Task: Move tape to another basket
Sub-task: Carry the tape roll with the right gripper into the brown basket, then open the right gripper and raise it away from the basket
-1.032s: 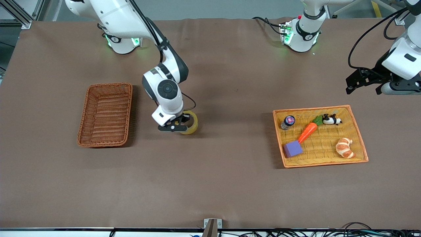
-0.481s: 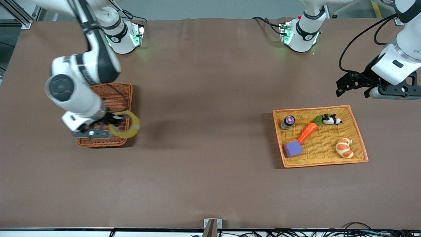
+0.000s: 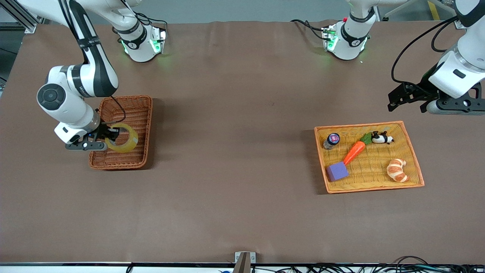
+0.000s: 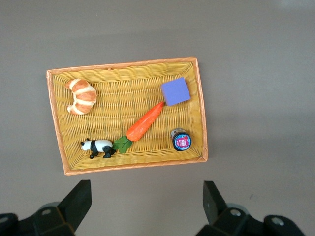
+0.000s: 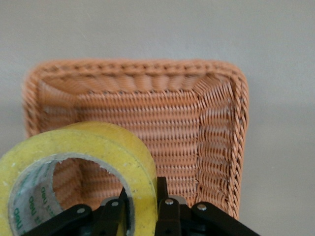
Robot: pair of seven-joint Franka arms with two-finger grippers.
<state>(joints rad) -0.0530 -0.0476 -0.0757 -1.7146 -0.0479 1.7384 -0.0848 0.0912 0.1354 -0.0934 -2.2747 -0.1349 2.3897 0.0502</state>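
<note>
Two baskets on a brown-covered worktop (image 3: 242,113), grey floor past its edge. Right gripper (image 3: 108,133) hanging over the basket (image 3: 146,125), jaws clamped on the tape (image 3: 127,142), held roughly flat above the wicker. Left gripper (image 3: 407,96) waiting in the air by the yellow tray (image 3: 413,155), well apart from the basket, jaws spread wide.

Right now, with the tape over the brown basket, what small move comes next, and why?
Probably lower a little, then open. The right gripper is shut on the tape, held over the basket; whether it touches the weave is unclear.
</note>
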